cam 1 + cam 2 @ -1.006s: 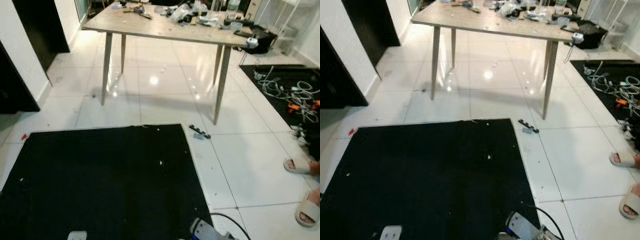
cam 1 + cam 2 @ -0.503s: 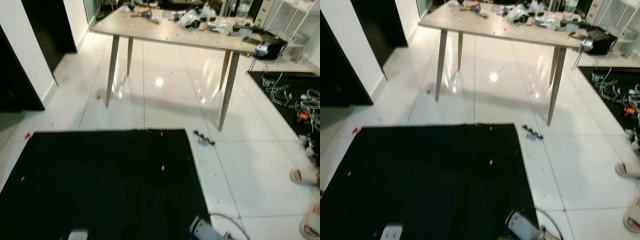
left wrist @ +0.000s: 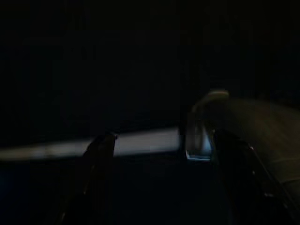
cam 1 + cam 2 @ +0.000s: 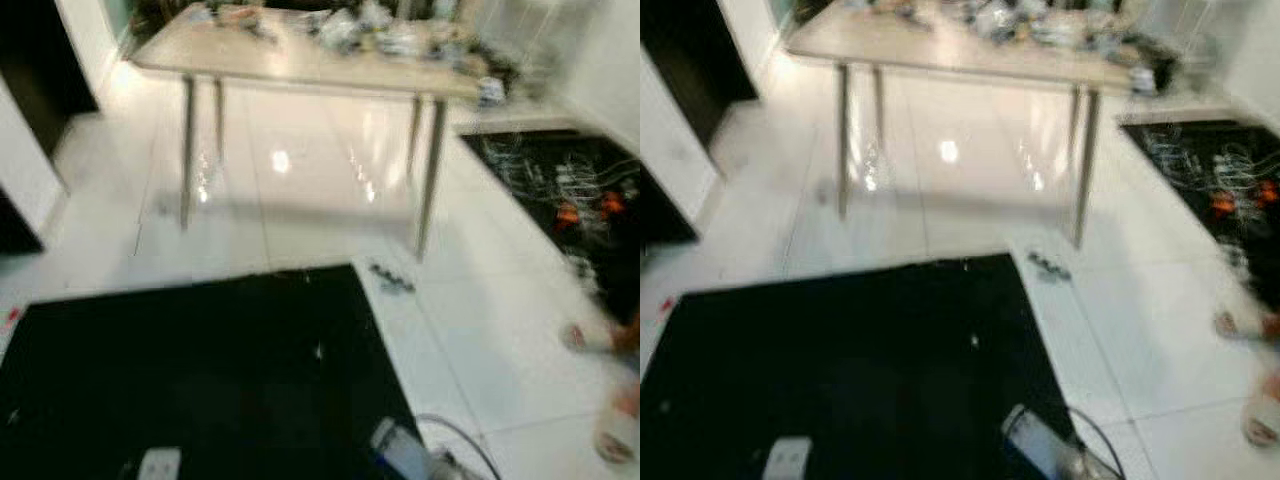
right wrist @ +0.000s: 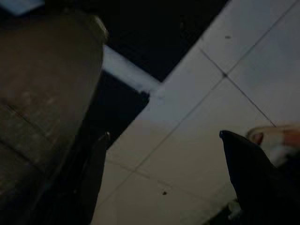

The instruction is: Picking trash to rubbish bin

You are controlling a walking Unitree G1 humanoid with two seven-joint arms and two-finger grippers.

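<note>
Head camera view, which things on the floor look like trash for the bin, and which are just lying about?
Likely trash, though blurred: small dark piece beside the black mat; white scrap on the mat; red bit left of it.
Just lying about: table, clutter on it, cables, a person's slippered feet.

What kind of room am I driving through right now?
Probably a home room used as a workshop. A wooden table is piled with clutter, a tangle of cables lies on a dark mat at the right, and a large black mat covers the glossy white tiled floor.
</note>
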